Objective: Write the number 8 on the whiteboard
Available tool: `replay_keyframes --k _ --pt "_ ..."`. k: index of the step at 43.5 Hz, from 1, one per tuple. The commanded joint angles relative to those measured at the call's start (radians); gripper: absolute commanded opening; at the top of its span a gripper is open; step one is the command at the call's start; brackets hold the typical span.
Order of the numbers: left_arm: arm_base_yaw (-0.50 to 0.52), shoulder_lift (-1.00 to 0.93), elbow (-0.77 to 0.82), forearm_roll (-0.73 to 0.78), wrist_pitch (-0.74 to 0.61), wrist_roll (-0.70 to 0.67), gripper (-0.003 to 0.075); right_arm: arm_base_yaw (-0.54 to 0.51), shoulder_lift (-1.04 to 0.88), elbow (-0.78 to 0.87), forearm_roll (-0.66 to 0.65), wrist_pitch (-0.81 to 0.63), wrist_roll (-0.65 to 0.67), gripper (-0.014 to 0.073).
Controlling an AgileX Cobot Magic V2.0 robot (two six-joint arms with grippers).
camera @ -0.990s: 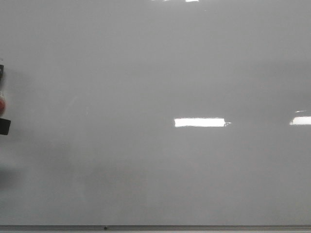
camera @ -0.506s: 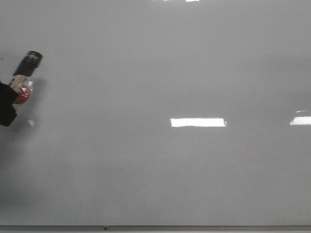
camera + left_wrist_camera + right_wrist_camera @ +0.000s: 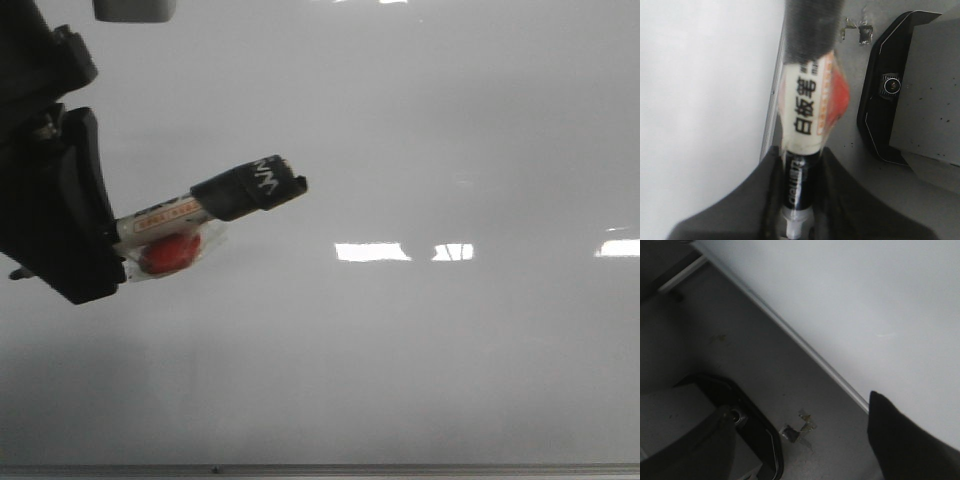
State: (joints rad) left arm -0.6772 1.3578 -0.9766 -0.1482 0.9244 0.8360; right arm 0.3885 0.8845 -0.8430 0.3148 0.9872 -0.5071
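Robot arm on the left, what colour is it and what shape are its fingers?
The left gripper is matte black all over. In the front view it is a big dark block with a flat, slab-like finger and a bulky black wrist above. In the left wrist view its fingers are smooth black with rounded edges. No cables or markings show on it.

The whiteboard (image 3: 420, 130) fills the front view, glossy pale grey; bright rectangular reflections; thin grey strip along its bottom edge.

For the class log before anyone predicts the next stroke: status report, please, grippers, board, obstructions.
Left gripper shut on marker, cap on. Right gripper open, holding nothing. Whiteboard blank, no 8 yet. Nothing blocking the board.
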Motion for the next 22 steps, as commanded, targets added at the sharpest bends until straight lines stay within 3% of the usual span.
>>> replay_keyframes --k 1,11,22 --pt "-0.032 -0.030 -0.042 -0.019 -0.021 0.025 -0.0019 0.113 0.080 -0.063 0.046 -0.056 -0.064 0.0563" --pt "-0.042 -0.030 -0.043 -0.021 -0.030 0.026 -0.0019 0.328 0.307 -0.153 0.046 -0.210 -0.094 0.0563" --pt "-0.042 -0.030 -0.043 -0.021 -0.037 0.026 -0.0019 0.369 0.467 -0.274 0.055 -0.247 -0.110 0.0560"
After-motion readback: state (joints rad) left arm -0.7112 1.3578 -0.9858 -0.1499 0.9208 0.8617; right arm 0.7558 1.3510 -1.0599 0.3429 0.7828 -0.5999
